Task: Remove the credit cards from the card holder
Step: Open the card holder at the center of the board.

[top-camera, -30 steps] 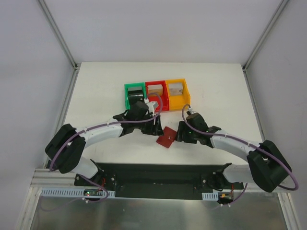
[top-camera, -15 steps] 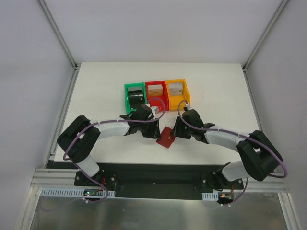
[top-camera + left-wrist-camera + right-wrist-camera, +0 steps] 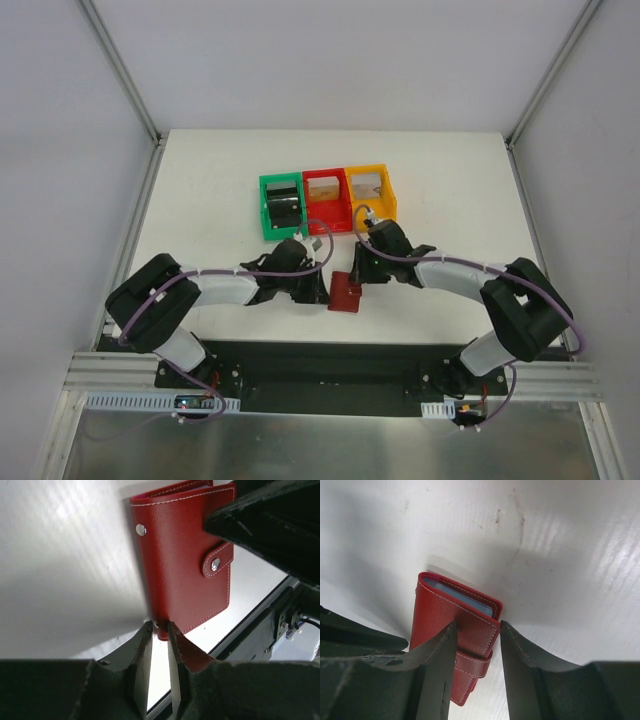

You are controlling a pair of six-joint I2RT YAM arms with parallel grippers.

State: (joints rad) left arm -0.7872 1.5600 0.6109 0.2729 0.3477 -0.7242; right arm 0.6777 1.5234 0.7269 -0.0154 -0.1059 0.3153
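The card holder [image 3: 347, 293] is a dark-red wallet lying closed near the table's front edge, its tab strap [image 3: 218, 560] snapped over the cover. My left gripper [image 3: 325, 290] comes in from the left. In the left wrist view [image 3: 160, 626] its jaws are pinched on the holder's [image 3: 180, 555] near corner. My right gripper [image 3: 355, 272] is at the holder's far side. In the right wrist view [image 3: 477, 627] its open jaws straddle the strap corner of the holder [image 3: 445, 615], a gap beside one finger. The credit cards are hidden; only a grey-blue layer [image 3: 460, 597] shows at the edge.
Three small bins stand in a row behind the holder: green [image 3: 264, 205] with a black block [image 3: 283, 206] in it, red [image 3: 309, 205] and orange [image 3: 391, 203]. The black base rail [image 3: 330, 350] runs just in front of the holder.
The left arm has come down and the right has shifted slightly left and back at the holder. The left jaws have narrowed onto its corner, the right jaws have narrowed too, and the holder has turned squarer to the table edge.
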